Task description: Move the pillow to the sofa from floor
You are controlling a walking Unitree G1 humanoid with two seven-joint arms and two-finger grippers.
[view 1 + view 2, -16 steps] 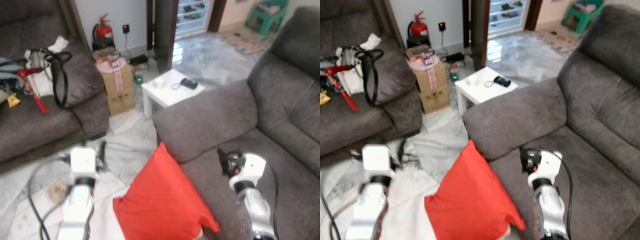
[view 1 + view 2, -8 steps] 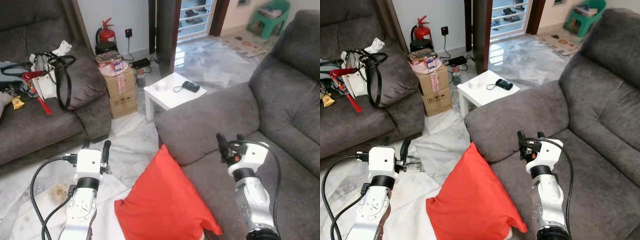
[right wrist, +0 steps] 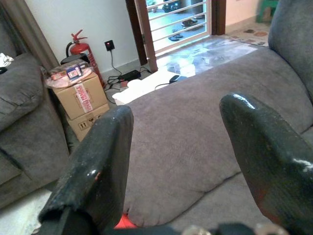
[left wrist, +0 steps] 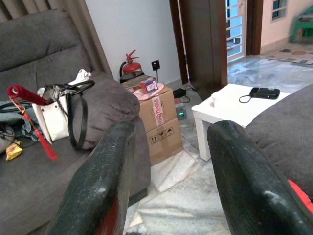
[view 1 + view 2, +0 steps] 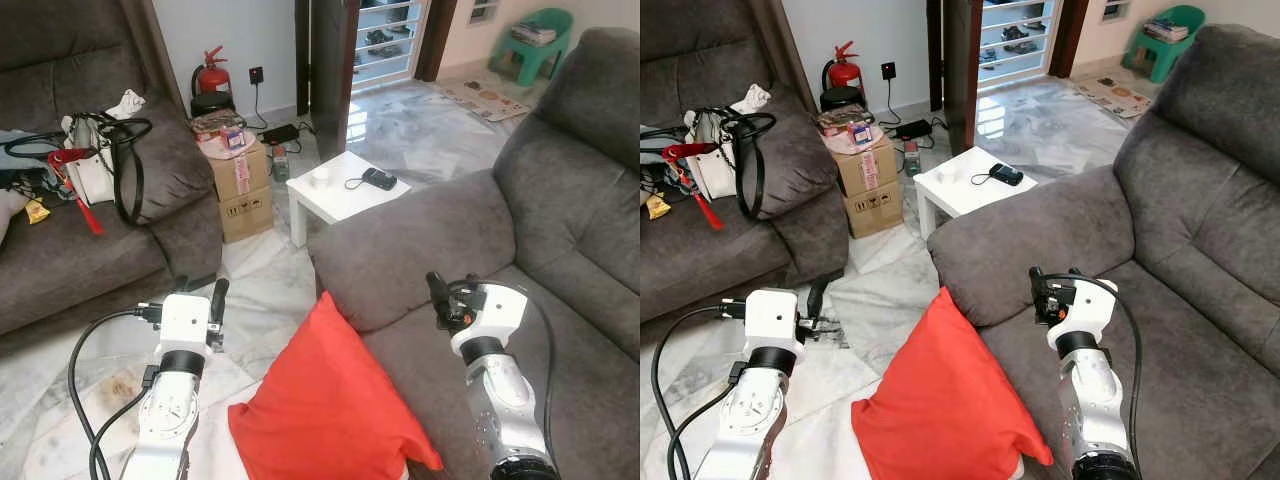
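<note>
A red pillow [image 5: 325, 405] stands tilted on the floor, one corner up, leaning against the front of the grey sofa [image 5: 420, 240] on the right. My left gripper [image 5: 200, 290] is held open over the floor, to the left of the pillow and apart from it, with nothing between its fingers [image 4: 105, 161]. My right gripper [image 5: 452, 285] is open and empty above the sofa seat [image 5: 590, 350], just right of the pillow's top corner. In the right wrist view a sliver of red pillow [image 3: 122, 223] shows below the sofa's armrest.
A white side table [image 5: 330, 195] with a phone [image 5: 378, 179] stands beyond the armrest. Cardboard boxes [image 5: 240, 180] and a fire extinguisher [image 5: 208, 68] sit by the wall. A second grey sofa [image 5: 70, 250] on the left holds a handbag [image 5: 100, 170]. A white cloth [image 5: 215, 440] lies under the pillow.
The whole picture has shifted and sharpened as the camera moved. Both grippers remain open and empty. The pillow still leans against the sofa in the same place.
</note>
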